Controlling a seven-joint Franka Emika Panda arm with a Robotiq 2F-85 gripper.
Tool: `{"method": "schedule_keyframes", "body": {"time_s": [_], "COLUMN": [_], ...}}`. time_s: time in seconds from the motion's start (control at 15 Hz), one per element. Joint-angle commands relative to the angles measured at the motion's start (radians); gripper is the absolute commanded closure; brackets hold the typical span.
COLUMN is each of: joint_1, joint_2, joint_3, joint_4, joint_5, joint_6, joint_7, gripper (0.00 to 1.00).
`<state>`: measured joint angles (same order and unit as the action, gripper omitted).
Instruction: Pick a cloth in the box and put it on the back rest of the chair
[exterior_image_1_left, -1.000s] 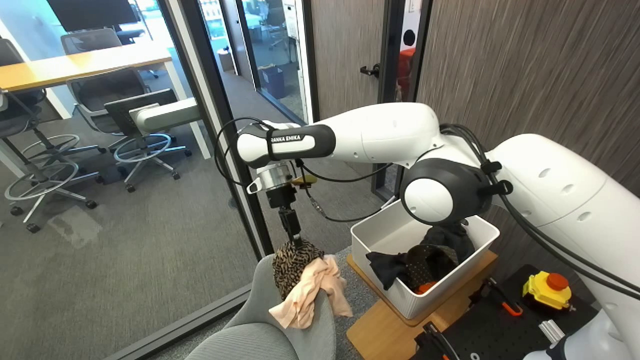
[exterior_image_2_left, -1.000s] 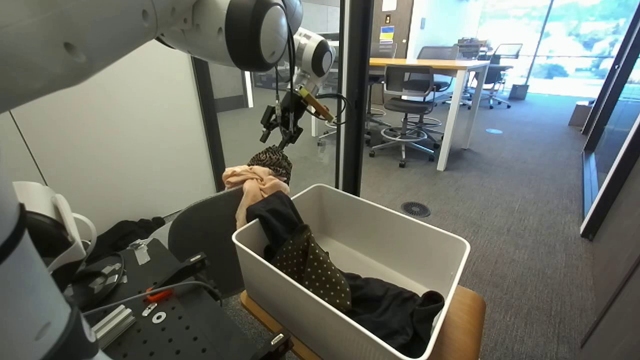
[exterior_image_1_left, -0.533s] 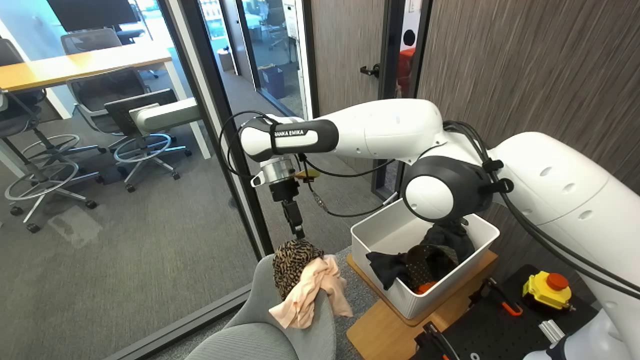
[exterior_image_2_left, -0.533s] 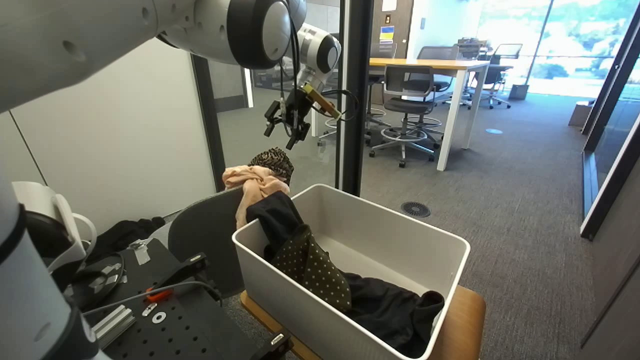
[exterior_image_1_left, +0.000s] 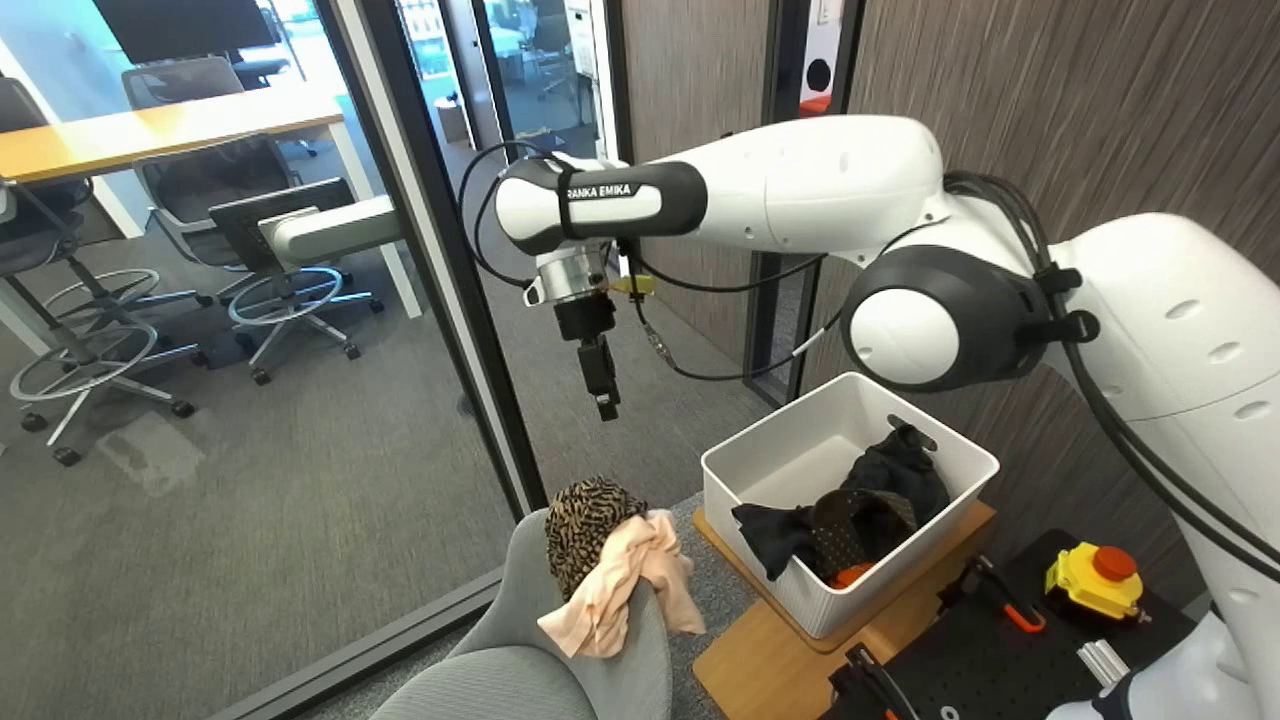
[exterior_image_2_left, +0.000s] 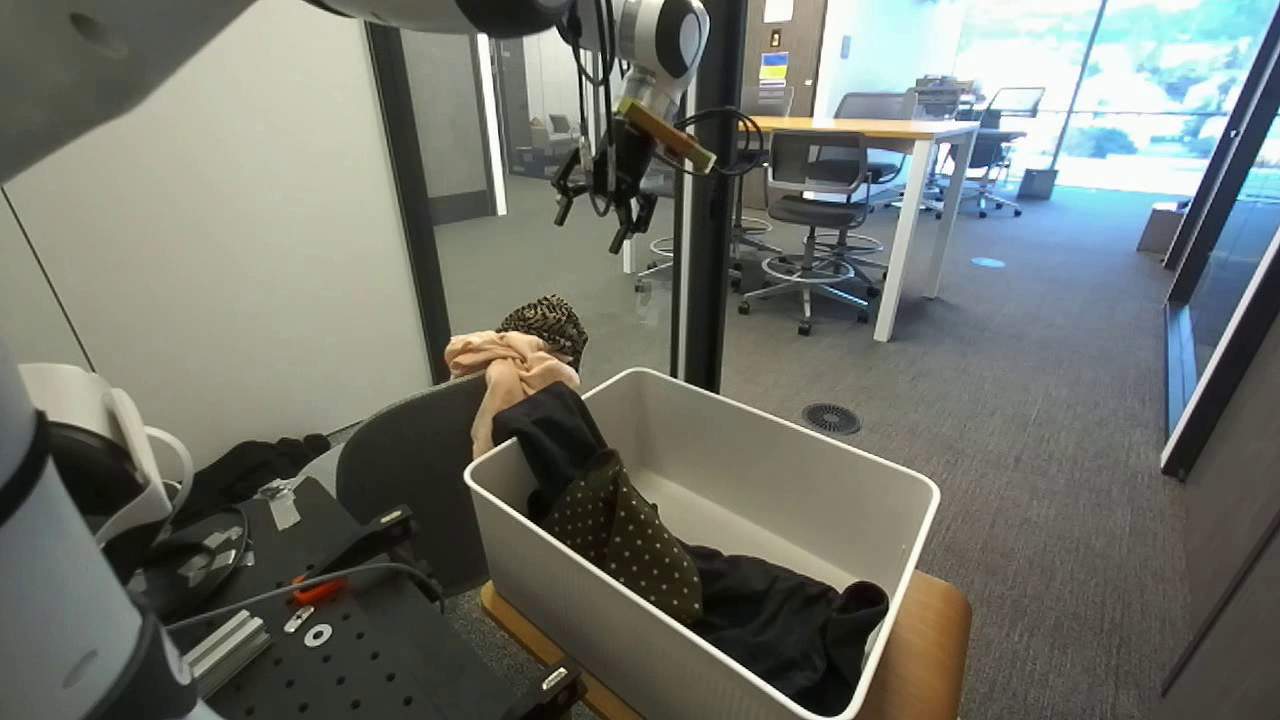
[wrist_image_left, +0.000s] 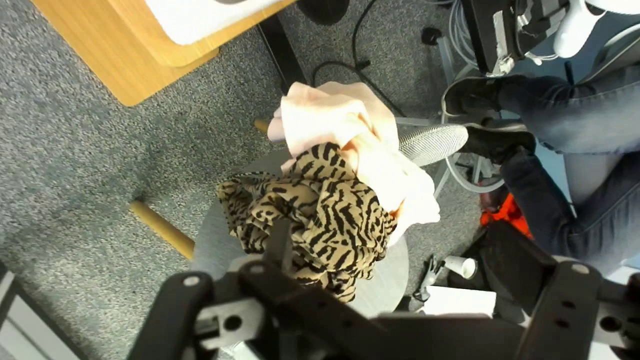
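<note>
Gripper (exterior_image_2_left: 590, 234) stands wide over the chair (exterior_image_1_left: 500, 685)

Its fingers are spread well apart, clear of the fabric below. Beneath the gripper, an animal-print cloth (wrist_image_left: 340, 220) sits bunched on top of the chair's back rest (exterior_image_2_left: 415, 480); a peach cloth (exterior_image_1_left: 625, 580), touching it, hangs over the same back rest. Lower than the gripper and off to its side, the white box (exterior_image_2_left: 790, 465) holds a dotted cloth (exterior_image_2_left: 625, 545) and some black cloth (exterior_image_2_left: 775, 610).

Floor vent (exterior_image_2_left: 831, 418), white-legged table (exterior_image_1_left: 190, 125)
</note>
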<state>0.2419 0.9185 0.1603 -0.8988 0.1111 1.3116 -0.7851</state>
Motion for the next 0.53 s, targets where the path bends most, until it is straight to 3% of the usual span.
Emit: {"method": "schedule_keyframes", "body": {"time_s": [0.0,0.47], "joint_1": [-0.008,-0.022], "joint_2": [-0.214,-0.498], "joint_3": [-0.037,-0.070], "joint_4": [-0.238,-0.534], "joint_5": [0.007,0.036], "joint_6": [0.095,0.231], "joint_7": [0.134,0.303], "gripper": [0.00,0.00]}}
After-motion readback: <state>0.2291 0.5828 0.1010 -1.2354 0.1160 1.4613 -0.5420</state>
